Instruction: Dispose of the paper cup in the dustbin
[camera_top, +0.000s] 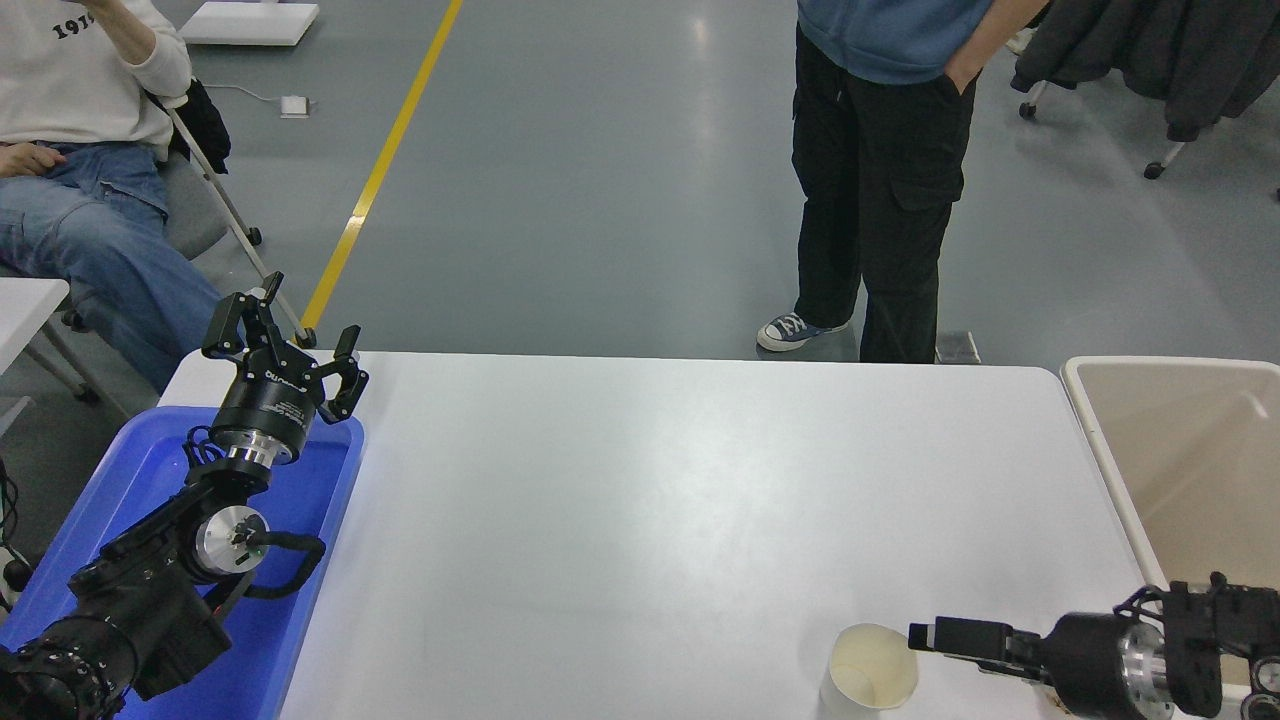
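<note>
The right black gripper (925, 636) reaches in low from the lower right, lying level and pointing left, its tip just beside the rim of the small white paper cup (870, 680), which stands upright at the white table's (640, 500) near edge. Whether its fingers are spread or pressed together cannot be told. The large beige plastic dustbin (1180, 460) stands at the table's right end. The left black gripper (282, 345) is parked above the blue plastic tray (300, 600), fingers spread. A person in black trousers (870, 200) stands beyond the far side.

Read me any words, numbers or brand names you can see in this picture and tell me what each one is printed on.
"191", cut off at the picture's edge: black print on the white sweatshirt of the seated person at top left.
White lettering on the body of the left gripper, parked over the blue tray: too small and tilted to read.
The paper cup, dustbin, table and right gripper: no print visible.
</note>
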